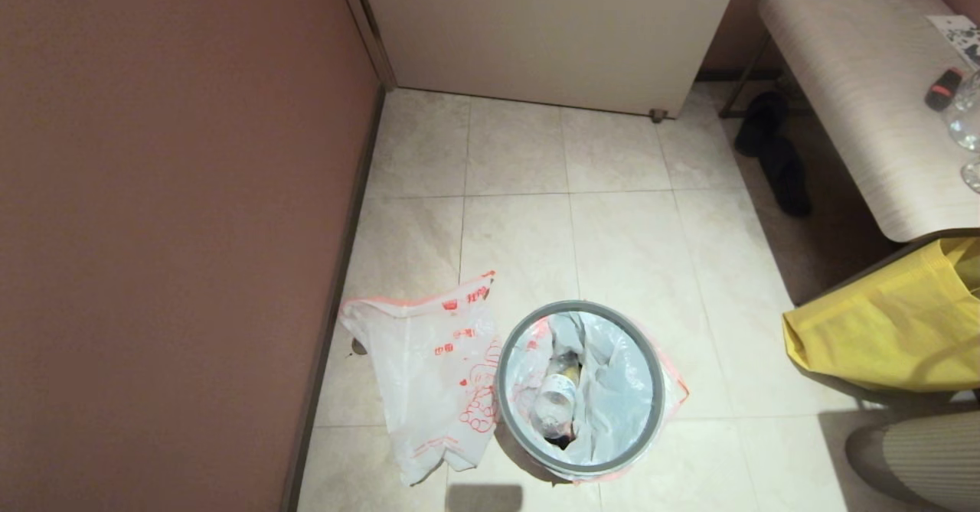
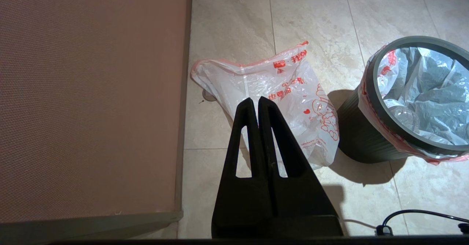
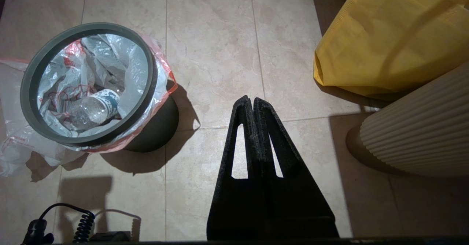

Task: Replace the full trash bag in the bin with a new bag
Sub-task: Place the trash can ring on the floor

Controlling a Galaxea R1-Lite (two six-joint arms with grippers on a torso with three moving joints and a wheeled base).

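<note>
Nothing is begun yet. The left pincer (image 2: 258, 100) hangs clenched and empty above the new bag (image 2: 278, 102), a thin crinkled film lying flat on the floor tiles. The right pincer (image 3: 253, 100) is likewise clenched, over bare tile. Beyond both stands the round black bin (image 1: 579, 389), its grey hoop (image 1: 651, 359) pinning the full bag (image 1: 605, 389), bottle inside. Next, probably, lift that hoop.

Before me on the tiled floor stands the small round black plastic bin (image 1: 511, 451) with its grey hoop rim, upright. It holds the translucent white full trash bag (image 1: 612, 389), its pink-red edge folded outward under the hoop, a clear bottle inside. Touching the bin's left side lies the crumpled new bag (image 1: 429, 374), translucent white with red characters and cartoon.
</note>
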